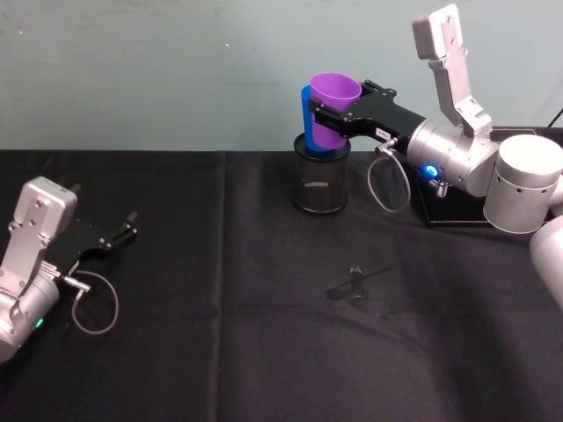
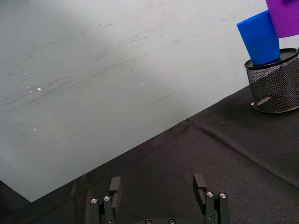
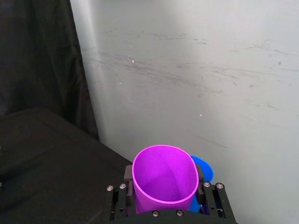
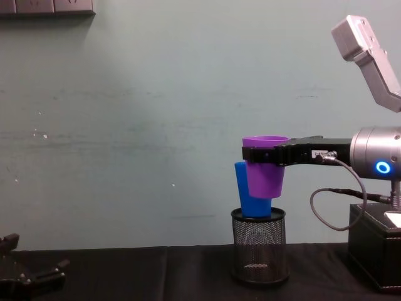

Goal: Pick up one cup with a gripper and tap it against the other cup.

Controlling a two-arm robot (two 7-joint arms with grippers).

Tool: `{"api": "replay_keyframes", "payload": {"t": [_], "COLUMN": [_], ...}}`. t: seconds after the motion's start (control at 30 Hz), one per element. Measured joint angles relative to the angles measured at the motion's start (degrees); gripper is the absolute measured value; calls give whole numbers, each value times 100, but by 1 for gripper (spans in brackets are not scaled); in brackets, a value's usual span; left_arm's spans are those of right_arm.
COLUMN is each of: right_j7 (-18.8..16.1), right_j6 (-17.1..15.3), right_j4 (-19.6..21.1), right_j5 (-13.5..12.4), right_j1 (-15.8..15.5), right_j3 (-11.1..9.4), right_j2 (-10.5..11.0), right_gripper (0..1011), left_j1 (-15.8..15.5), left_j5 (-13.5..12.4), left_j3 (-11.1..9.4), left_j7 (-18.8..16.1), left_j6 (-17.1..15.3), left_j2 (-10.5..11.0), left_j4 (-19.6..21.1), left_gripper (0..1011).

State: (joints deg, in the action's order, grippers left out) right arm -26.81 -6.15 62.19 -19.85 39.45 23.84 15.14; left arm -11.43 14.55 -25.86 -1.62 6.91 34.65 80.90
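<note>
right tool (image 4: 263, 153): clamped on purple cup (image 4: 264, 179) just under its rim, holding it in the air
purple cup: upright, over the mesh pen holder (image 4: 259, 248), close against blue cup (image 4: 254, 207); contact not certain
blue cup: standing in the mesh pen holder, slightly tilted
left tool (image 2: 157, 186): fingers apart, idle, low over bench (image 1: 220, 334), far left

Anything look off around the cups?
The blue tumbler sits tilted in the mouth of the black wire-mesh pen holder, not on the table. The right gripper holds the purple tumbler beside it; the left gripper is parked open, far left.
</note>
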Motion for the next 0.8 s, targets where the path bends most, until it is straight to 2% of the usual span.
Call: {"api": "replay_keyframes", "payload": {"t": [0.8], "right_j7": [0], "right_j6": [0], "right_j4": [0], "right_j5": [0], "right_j1": [0], "right_j3": [0], "right_j2": [0], "right_gripper": [731], "left_j1": [0], "left_j5": [0], "left_j3": [0], "left_j7": [0], "left_j6": [0], "left_j2": [0], "left_j4": [0], "left_gripper": [1000]}}
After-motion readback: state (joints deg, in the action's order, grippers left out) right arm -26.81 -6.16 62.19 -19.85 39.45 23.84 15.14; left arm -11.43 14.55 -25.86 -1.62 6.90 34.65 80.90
